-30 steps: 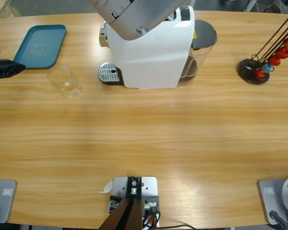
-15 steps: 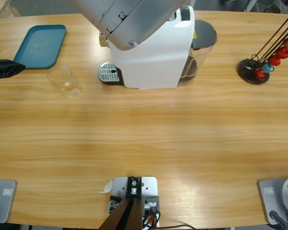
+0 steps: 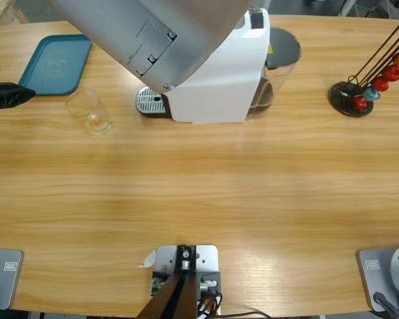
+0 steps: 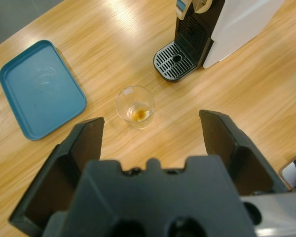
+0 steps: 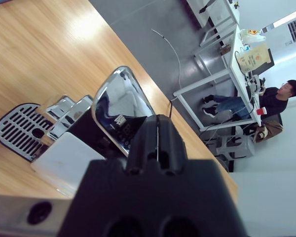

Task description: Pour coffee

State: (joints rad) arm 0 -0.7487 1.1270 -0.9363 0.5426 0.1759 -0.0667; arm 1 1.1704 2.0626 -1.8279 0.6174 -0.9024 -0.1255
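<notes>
A small clear glass (image 4: 135, 106) stands on the wooden table with a thin pool of brown coffee (image 4: 138, 113) at its bottom. My left gripper (image 4: 150, 121) hangs above and short of it, jaws wide open with nothing between them. From above, that gripper (image 3: 10, 83) enters at the left edge, with the glass (image 3: 90, 111) a little to its right. The white coffee machine (image 3: 216, 73) stands at the back, its drip grate (image 3: 151, 102) bare. My right gripper (image 5: 158, 123) is shut, just over the machine's chrome lever (image 5: 119, 101). A large silver arm section (image 3: 146, 30) hides it from above.
A teal tray (image 3: 55, 63) lies at the back left, beside the glass. A black capsule stand (image 3: 351, 96) with red and orange capsules is at the back right. A clear water tank (image 3: 279, 66) sits at the right side of the machine. A person (image 5: 266, 101) sits far off in the room.
The silver arm section has swung left and down across the high view, covering more of the machine's top. The left gripper and the glass have not moved.
</notes>
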